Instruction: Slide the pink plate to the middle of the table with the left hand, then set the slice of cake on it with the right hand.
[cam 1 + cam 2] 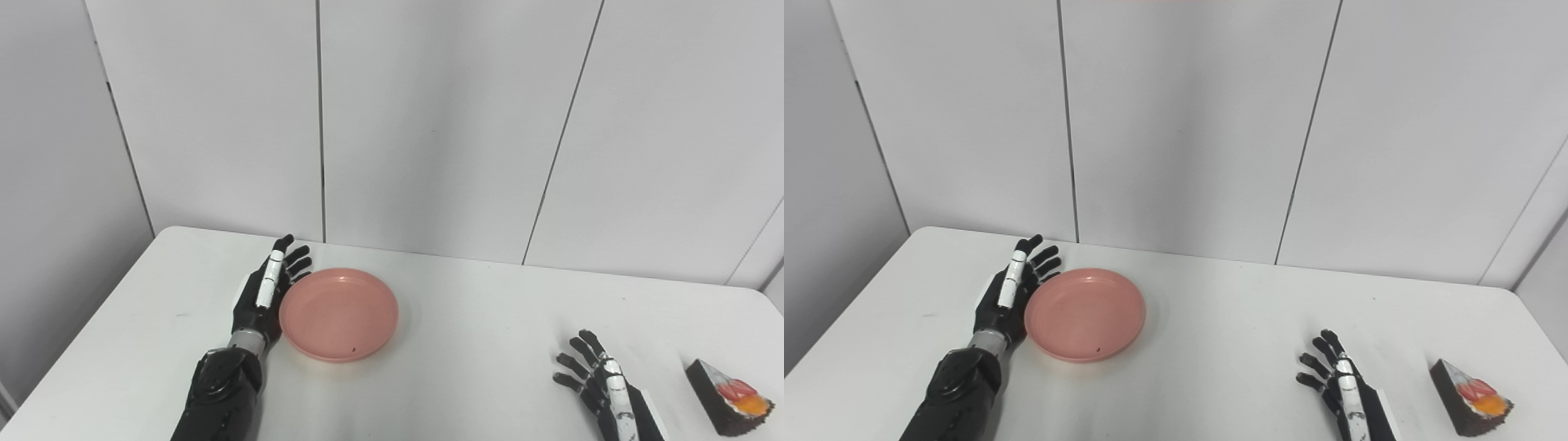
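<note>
The pink plate (339,313) lies flat on the white table (465,318), left of the middle. My left hand (267,290) is open, fingers straight and pointing away, set edge-on against the plate's left rim. The slice of cake (727,397), dark with a white, red and orange top, lies at the near right of the table. My right hand (597,378) is open with fingers spread, resting near the front edge, a short way left of the cake and apart from it.
White wall panels stand right behind the table's far edge. The table's left edge runs diagonally just left of my left arm (220,392). The far right corner lies beyond the cake.
</note>
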Controlling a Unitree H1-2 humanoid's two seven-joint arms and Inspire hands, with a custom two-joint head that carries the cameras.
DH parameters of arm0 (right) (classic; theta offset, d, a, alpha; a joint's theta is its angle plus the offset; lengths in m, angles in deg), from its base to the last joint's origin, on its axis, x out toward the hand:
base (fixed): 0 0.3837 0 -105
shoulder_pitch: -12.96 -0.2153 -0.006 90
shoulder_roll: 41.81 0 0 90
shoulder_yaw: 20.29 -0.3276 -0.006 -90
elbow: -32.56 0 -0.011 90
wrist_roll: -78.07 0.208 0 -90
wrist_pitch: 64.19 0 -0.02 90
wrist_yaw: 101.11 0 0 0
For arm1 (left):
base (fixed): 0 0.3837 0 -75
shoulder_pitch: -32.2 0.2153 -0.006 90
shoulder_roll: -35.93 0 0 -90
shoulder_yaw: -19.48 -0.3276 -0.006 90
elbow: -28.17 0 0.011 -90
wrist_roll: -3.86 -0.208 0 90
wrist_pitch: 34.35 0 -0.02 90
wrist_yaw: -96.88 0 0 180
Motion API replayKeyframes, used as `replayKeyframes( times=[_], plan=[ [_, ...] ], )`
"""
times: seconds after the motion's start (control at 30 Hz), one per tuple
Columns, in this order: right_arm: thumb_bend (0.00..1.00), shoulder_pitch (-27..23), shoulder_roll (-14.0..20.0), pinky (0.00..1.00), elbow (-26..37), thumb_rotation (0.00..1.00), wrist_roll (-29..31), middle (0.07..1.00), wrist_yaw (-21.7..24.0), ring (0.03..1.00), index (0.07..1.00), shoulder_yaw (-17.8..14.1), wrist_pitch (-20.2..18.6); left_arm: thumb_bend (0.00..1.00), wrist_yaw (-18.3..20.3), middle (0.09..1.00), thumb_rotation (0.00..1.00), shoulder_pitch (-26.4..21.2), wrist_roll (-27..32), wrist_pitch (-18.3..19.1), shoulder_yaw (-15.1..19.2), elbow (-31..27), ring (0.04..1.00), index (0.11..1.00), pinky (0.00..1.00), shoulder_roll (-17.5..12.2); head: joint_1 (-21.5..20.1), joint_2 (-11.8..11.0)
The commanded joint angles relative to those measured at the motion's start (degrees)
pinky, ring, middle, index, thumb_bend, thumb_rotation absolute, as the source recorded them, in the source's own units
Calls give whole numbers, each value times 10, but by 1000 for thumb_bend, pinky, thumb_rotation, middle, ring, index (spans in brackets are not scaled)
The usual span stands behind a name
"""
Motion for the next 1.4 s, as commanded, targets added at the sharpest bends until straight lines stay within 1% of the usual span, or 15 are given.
replayKeyframes(
  times=[0.0,0.1,0.17,0.33,0.43,0.5,0.63,0.73,0.83,0.97,1.07,1.13,1.23,1.3,1.37],
  plan=[
    [783,19,-9,760,-5,945,-4,917,6,814,919,13,-11,777,-10,828,823,11,-13,18,-8,2,834,881,775,14,-4,2],
    [782,21,-11,754,3,945,-8,914,1,809,916,15,-18,757,-19,835,842,12,-32,24,-21,-10,839,885,770,21,-14,7],
    [794,23,-13,752,12,946,-9,915,-3,809,914,17,-24,731,-26,841,850,13,-39,35,-25,-23,839,887,763,27,-20,10],
    [801,27,-18,747,28,934,-10,905,-13,801,904,22,-36,709,-42,841,840,14,-41,65,-28,-49,851,887,770,47,-46,21],
    [797,28,-21,736,35,938,-14,902,-17,797,904,25,-42,677,-45,832,831,13,-40,79,-30,-58,851,862,773,60,-58,24],
    [788,30,-22,735,42,945,-19,901,-21,797,907,29,-46,667,-46,829,830,13,-43,83,-34,-61,851,852,782,68,-69,28],
    [807,36,-27,727,58,934,-29,896,-32,798,904,34,-58,675,-46,830,828,13,-55,76,-47,-52,846,867,781,81,-97,32],
    [821,38,-27,721,63,928,-35,896,-35,796,907,37,-59,654,-47,835,846,16,-75,54,-62,-41,853,886,796,87,-109,36],
    [836,38,-27,721,63,916,-39,898,-38,794,907,37,-62,644,-57,838,835,23,-98,14,-77,-29,848,901,799,97,-115,37],
    [839,36,-24,717,56,915,-43,896,-38,792,908,36,-57,655,-61,843,797,28,-101,-31,-78,-13,849,914,808,117,-117,35],
    [851,32,-22,719,49,911,-46,897,-37,790,911,36,-54,643,-67,828,781,28,-104,-54,-75,-4,832,910,785,130,-119,32],
    [854,30,-21,720,42,910,-50,898,-37,789,911,36,-48,631,-63,823,785,28,-110,-70,-81,5,826,903,775,134,-124,28],
    [848,28,-20,720,33,910,-56,898,-38,789,908,37,-37,624,-55,810,783,27,-116,-82,-88,14,814,894,760,136,-129,24],
    [844,27,-19,719,27,911,-58,896,-39,787,904,37,-28,625,-50,808,783,27,-118,-83,-93,18,812,897,757,136,-131,22],
    [840,26,-20,715,20,916,-61,893,-41,779,898,36,-18,608,-54,813,792,26,-125,-88,-98,25,813,903,755,136,-133,20]
  ],
)
